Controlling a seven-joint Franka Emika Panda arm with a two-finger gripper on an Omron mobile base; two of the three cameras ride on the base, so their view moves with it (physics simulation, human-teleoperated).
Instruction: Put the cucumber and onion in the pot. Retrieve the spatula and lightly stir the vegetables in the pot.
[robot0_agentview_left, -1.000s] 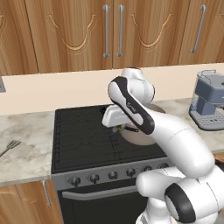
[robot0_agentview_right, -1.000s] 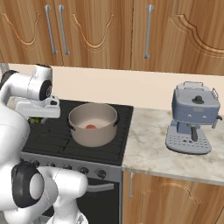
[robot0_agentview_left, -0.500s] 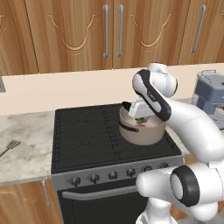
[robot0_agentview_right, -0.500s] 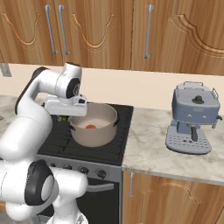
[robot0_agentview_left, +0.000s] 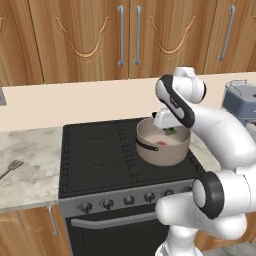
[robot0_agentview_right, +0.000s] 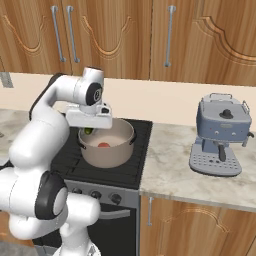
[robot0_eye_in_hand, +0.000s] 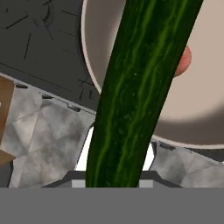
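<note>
While the gripper (robot0_agentview_left: 170, 131) hangs over the pot (robot0_agentview_left: 162, 150), pinching the cucumber (robot0_eye_in_hand: 140, 92), its fingertips hide behind that green length; the onion (robot0_agentview_right: 103, 145) lies half-covered inside the pot.

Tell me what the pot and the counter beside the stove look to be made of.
The pot: apparently matte brushed metal, beige-grey with an even pale interior, thin rim and dark loop handle; rendered, so enamel is possible. The counter: looks like polished stone, marble or granite, given its mottled grey-and-cream veining.
</note>
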